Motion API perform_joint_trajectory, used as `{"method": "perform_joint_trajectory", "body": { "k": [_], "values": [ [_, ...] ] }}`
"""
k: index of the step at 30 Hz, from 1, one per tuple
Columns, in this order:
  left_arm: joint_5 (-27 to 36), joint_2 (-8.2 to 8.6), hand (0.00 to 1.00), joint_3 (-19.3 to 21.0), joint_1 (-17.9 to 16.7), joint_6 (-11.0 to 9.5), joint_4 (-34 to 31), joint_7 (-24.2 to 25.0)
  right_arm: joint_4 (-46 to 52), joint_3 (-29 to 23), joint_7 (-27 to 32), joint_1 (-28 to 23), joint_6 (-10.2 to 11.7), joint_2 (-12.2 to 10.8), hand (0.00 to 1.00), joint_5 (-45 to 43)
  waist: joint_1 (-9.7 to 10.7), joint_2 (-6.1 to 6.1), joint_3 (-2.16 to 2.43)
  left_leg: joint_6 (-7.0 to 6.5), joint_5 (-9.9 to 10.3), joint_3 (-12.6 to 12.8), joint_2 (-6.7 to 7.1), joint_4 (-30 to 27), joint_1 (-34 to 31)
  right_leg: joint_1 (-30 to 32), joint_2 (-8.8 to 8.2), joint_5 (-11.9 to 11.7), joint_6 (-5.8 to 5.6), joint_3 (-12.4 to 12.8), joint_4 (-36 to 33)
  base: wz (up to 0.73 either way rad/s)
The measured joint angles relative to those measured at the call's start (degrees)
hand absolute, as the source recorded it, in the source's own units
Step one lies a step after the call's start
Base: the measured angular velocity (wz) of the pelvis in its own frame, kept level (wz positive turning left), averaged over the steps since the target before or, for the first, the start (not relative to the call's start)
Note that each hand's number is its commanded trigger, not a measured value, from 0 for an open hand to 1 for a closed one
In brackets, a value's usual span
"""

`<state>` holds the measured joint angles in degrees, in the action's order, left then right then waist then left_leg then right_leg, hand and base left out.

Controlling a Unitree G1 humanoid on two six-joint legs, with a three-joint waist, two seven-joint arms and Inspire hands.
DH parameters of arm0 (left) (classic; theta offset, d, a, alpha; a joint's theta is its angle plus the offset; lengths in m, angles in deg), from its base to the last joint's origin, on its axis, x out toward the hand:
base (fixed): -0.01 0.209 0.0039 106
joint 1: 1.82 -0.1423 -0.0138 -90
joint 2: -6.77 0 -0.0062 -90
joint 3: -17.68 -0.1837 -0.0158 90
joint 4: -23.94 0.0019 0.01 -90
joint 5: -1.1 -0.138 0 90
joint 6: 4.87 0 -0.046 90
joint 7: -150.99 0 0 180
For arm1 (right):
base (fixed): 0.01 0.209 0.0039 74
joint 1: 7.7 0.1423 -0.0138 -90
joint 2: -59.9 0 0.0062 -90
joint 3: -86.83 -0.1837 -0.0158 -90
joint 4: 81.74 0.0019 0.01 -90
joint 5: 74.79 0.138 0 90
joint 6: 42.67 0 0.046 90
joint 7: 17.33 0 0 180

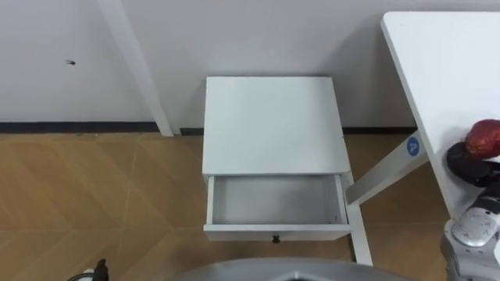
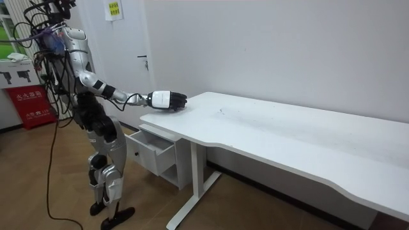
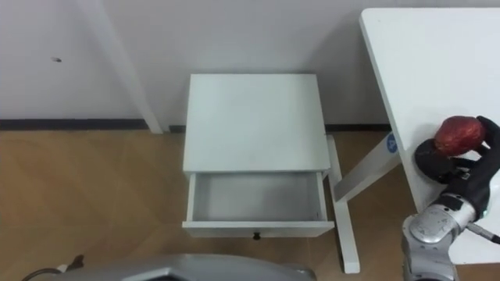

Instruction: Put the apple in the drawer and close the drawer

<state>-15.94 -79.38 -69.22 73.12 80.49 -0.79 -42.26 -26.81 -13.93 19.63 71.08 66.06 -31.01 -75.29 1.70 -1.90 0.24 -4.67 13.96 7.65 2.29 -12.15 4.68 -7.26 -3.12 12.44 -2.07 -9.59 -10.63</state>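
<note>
A dark red apple [image 3: 458, 135] sits at the near-left corner of the white desk [image 3: 422, 62]. My right hand [image 3: 462, 165] is on that corner, its dark fingers curled round the apple. In the room view the same hand [image 2: 167, 100] reaches out over the desk's end. The white bedside cabinet [image 1: 269, 125] stands against the wall in front of me. Its drawer [image 1: 275, 232] is pulled out, and nothing lies inside. A small dark part of my left hand [image 1: 98, 269] shows at the bottom left edge.
The desk's slanted white leg [image 1: 387, 176] and foot bar stand right next to the drawer's right side. A white door-frame trim runs down the wall to the left. Wooden floor [image 1: 94, 195] lies left of the cabinet.
</note>
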Motion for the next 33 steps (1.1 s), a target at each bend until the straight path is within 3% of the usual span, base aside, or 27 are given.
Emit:
{"method": "perform_joint_trajectory", "body": {
  "k": [11,16,22,27,33],
  "values": [
    [-0.79,-0.09,0.0,-0.46,0.55,-0.13,-0.16,0.01,3.06,1.16,-5.61,-0.12,-0.06,-1.2,1.0,-0.4,0.62,0.1,0.01,0.01,0.01,0.05,-0.04,-0.12,-0.71,0.37,0.02,-0.13,0.06,-0.19,-0.07,0.0],
    [-0.65,-0.03,0.0,-2.81,1.21,-0.68,-0.16,0.31,8.03,2.99,-9.38,-0.25,-1.34,-2.01,1.0,-0.43,0.94,1.01,-0.16,0.01,0.01,0.66,-0.28,-0.4,-1.23,1.12,0.17,-0.39,0.19,0.26,-0.08,-0.07],
    [-0.66,-0.23,0.0,-5.74,2.67,-0.78,-0.06,1.77,13.23,9.19,-19.12,-0.14,-2.69,-1.42,1.0,-0.39,0.88,1.36,-0.34,0.33,-0.22,0.86,-0.57,0.32,-1.58,1.49,0.4,-0.74,0.43,-0.15,-0.07,-0.01],
    [-0.64,-0.28,0.0,-8.6,4.34,-0.81,0.11,2.88,18.01,18.59,-28.98,0.12,-5.08,-1.34,1.0,-3.2,-1.1,1.16,-0.65,0.33,-0.3,0.73,-0.58,-0.83,-3.22,2.62,0.32,-0.8,0.53,-0.59,-0.1,0.05],
    [-0.67,-0.45,0.0,-8.91,4.3,-0.72,0.12,5.36,20.45,20.9,-35.54,1.98,-5.08,-1.4,1.0,-6.64,-2.21,0.79,-0.75,0.33,-0.3,-0.45,-0.49,-1.05,-3.74,2.41,0.24,-0.8,0.53,-1.6,0.01,0.14]
  ]
}}
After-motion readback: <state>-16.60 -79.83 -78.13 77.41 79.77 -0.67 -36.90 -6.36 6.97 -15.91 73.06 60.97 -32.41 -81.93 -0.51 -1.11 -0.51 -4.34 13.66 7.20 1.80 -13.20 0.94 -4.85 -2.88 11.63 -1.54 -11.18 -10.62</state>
